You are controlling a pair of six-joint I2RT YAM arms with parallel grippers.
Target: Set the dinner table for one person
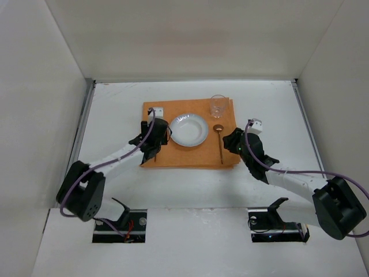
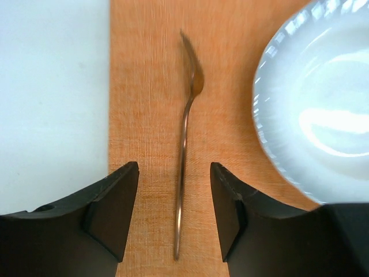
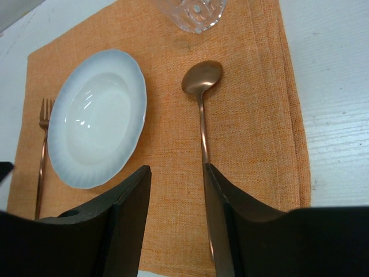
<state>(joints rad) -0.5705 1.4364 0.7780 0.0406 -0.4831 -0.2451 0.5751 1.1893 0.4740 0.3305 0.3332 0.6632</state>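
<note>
**A:** Which step are we on?

**B:** We judge the setting nearly done. The round white fluted ceramic plate (image 3: 98,115) sits on the orange woven cloth placemat (image 3: 248,133). The slim copper-toned metal fork (image 2: 184,144) lies left of the plate, the glossy matching spoon (image 3: 202,78) right of it, and the clear cut-glass tumbler (image 1: 218,105) beyond it.

**A:** And our claws?

**B:** Our left claw (image 2: 173,173) gapes wide astride the fork handle, gripping nothing. Our right claw (image 3: 176,169), narrower and empty, hovers by the spoon handle. The flat matte white bench (image 1: 190,190) spreads beneath the plate. Next, we reckon, both lift straight up without nudging the thin cutlery.
</note>
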